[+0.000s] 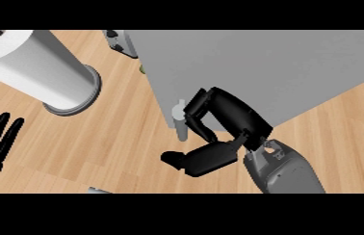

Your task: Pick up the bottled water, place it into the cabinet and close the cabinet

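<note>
Most of the task looks done: no bottled water shows on the desk [107, 133], so it is presumably inside the cabinet [241, 70], whose interior is hidden. Closing seems under way. The right hand [220, 113] rests at the cabinet door's handle [178, 118], fingers curled beside it, whether gripping I cannot tell. The left hand [8, 133] rests open at the left edge.

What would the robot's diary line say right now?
right hand: fingers curled at cabinet handle | left hand: resting, left edge | bottle: unseen
</note>
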Motion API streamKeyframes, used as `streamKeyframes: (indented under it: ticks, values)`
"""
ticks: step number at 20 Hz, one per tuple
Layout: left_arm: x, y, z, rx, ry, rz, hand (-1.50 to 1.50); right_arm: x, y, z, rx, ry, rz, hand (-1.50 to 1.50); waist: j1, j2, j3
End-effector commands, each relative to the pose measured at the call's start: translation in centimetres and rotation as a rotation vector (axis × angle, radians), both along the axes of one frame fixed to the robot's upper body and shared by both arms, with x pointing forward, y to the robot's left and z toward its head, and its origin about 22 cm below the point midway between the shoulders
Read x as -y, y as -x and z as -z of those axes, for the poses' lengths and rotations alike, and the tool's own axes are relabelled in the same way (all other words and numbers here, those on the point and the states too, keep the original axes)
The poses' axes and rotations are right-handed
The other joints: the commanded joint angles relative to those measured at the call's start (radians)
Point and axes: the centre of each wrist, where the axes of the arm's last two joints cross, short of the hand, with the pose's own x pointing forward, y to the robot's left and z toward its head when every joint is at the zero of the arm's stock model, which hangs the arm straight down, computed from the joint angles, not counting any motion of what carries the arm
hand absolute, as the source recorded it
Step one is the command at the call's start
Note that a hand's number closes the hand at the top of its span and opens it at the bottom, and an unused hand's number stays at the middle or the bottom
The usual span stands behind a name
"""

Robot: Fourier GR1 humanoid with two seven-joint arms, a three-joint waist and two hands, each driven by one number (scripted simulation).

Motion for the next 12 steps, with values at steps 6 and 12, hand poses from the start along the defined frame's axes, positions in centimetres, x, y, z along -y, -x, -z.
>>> streamKeyframes:
  ticks: [6,12]
  values:
    - [-0.6,0.0,-0.1,0.009,0.011,-0.008,-1.5,-2.8,-7.1,-3.3,-0.033,-0.107,0.286,1.5,-0.022,0.0,0.005]
    - [-0.6,0.2,0.8,0.002,0.021,-0.017,-1.5,-3.5,-8.0,-3.9,-0.114,-0.194,0.365,-1.5,-0.031,0.001,0.005]
